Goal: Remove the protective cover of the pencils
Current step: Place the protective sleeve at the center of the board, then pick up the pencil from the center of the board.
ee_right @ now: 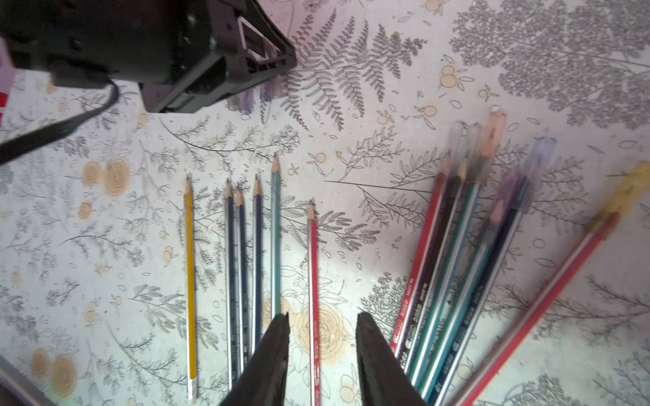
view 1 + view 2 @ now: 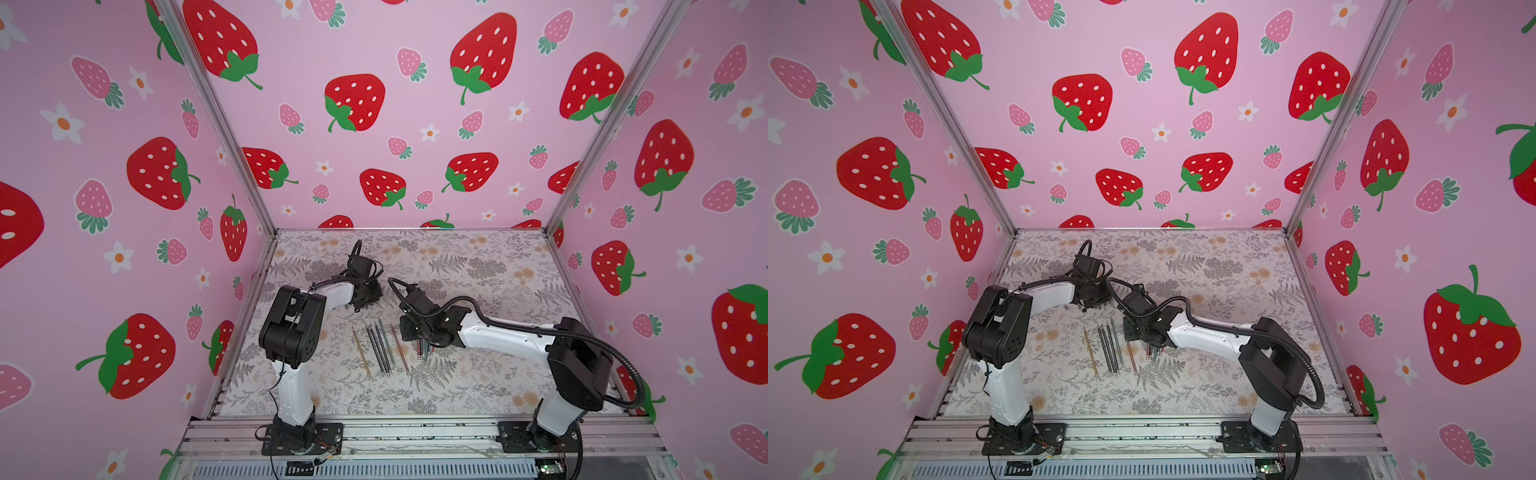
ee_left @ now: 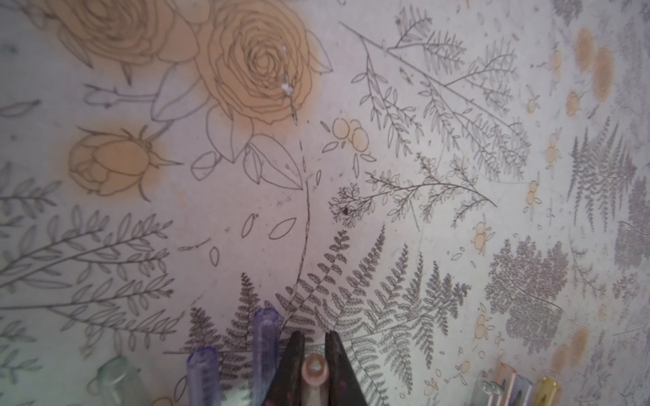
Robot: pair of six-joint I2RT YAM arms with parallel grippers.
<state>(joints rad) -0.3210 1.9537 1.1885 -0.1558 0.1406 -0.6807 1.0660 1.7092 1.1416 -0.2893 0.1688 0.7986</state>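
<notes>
Lying on the floral-patterned bench (image 2: pixel 478 386) between the two arms, a row of six bare pencils (image 1: pixel 257 263) is shown in the right wrist view: one yellow, three dark blue, one teal and one red, roughly parallel, with the sharpened points all turned the same way. The same row is visible in both top views, just beside the right arm's wrist. A fan of pencils (image 1: pixel 439 267), red, black, teal and dark blue, is seen near the row, with translucent covers on the tips; five covers can be counted in this group. A further red pencil with a yellow cover (image 1: pixel 545 305) is set slightly apart from the fan. The right gripper (image 1: pixel 323 318) is held low over the bench with its fingers apart, and the red pencil (image 1: pixel 312 281) of the row lies below the gap, touched by neither finger. In the left wrist view, the left gripper (image 3: pixel 314 335) is clamped on a pink cover (image 3: pixel 314 367), gripped from both sides. Two loose purple covers (image 3: pixel 265 334) and a clear cover (image 3: pixel 116 376) are seen on the bench just beside it, and a small cluster of covers (image 3: pixel 506 383) lies farther off.
</notes>
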